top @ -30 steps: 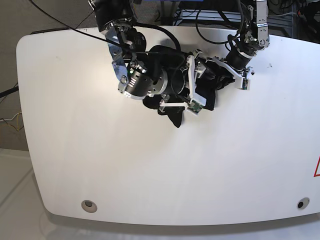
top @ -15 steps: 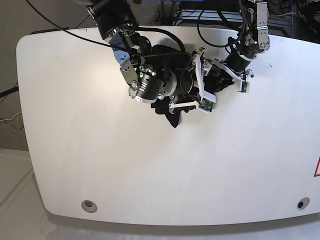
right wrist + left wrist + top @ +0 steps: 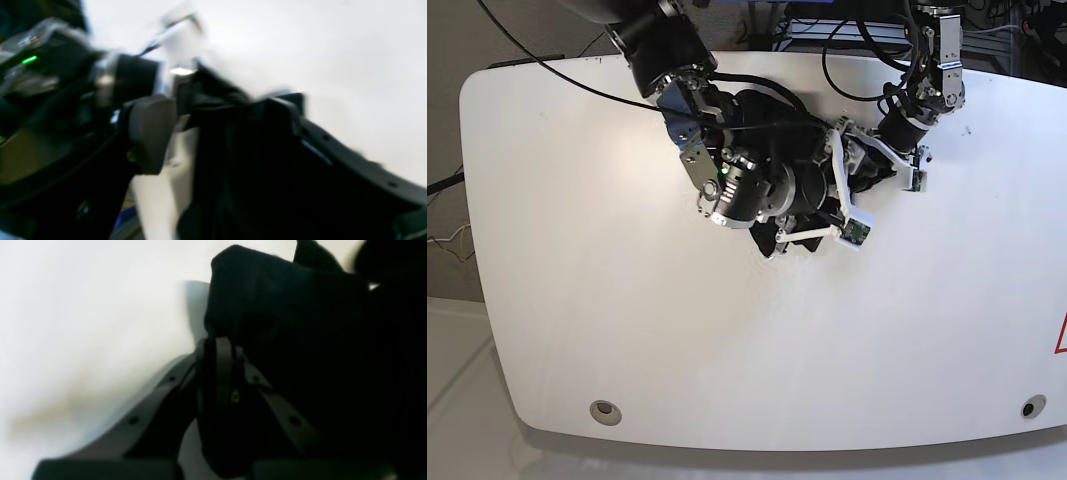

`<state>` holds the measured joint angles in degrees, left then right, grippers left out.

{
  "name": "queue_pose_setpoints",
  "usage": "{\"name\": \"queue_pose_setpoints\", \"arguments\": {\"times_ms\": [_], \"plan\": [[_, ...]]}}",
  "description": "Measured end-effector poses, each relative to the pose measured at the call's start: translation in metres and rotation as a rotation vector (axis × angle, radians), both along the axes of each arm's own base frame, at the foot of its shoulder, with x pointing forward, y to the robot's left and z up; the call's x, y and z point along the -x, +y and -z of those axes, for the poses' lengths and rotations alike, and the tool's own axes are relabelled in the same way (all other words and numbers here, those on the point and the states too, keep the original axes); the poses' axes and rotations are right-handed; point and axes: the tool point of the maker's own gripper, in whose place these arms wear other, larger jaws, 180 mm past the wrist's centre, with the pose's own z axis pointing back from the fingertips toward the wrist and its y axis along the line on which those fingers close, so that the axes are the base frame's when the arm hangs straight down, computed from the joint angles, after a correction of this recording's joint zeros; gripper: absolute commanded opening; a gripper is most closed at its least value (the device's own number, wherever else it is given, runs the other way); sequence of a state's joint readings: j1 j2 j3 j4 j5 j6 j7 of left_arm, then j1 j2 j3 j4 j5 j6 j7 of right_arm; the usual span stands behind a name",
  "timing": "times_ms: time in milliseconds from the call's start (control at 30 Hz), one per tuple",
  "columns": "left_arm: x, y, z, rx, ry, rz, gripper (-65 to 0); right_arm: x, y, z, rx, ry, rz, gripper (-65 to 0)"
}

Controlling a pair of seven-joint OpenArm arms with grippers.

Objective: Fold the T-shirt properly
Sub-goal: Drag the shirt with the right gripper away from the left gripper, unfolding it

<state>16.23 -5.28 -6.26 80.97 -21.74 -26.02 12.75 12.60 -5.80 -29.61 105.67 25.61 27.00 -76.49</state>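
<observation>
The black T-shirt (image 3: 768,241) lies bunched on the white table (image 3: 627,330), squeezed between both arms at the back middle. My right gripper (image 3: 827,192) sits over the bunch. In the blurred right wrist view its jaws (image 3: 217,123) stand wide apart: cloth (image 3: 253,160) drapes against the right finger, and table shows beside the left pad (image 3: 150,133). My left gripper (image 3: 874,165) reaches into the bunch from the right. In the left wrist view its fingers (image 3: 218,343) are pressed together on a fold of the T-shirt (image 3: 283,306). No print or tag shows.
Black cables (image 3: 857,50) run over the table's back edge behind the arms. Round holes sit at the front left (image 3: 605,409) and front right (image 3: 1027,407). A red mark (image 3: 1061,335) is at the right edge.
My right arm has swung to the right, toward the left gripper. The bunch is now more compressed. The left gripper has shifted slightly to the front.
</observation>
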Motion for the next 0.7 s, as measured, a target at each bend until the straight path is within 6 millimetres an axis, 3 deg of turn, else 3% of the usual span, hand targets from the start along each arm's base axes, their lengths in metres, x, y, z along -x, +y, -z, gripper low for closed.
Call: {"name": "queue_pose_setpoints", "arguments": {"times_ms": [300,433,600,700], "plan": [[0.0,0.0,0.0,0.001,-0.002,-0.001,-64.1,-0.027,0.009,-0.013,0.011,-0.09,0.044,-22.7],[0.0,0.0,0.0,0.001,-0.002,-0.001,-64.1,-0.041,0.003,-0.02,0.028,-0.138,0.068,-22.7],[0.0,0.0,0.0,0.001,-0.001,-0.002,-64.1,-0.064,-0.013,-0.028,0.005,-0.151,0.158,-22.7],[0.0,0.0,0.0,0.002,-0.001,-0.002,-64.1,-0.091,-0.047,-0.021,0.03,-0.131,0.286,-22.7]]}}
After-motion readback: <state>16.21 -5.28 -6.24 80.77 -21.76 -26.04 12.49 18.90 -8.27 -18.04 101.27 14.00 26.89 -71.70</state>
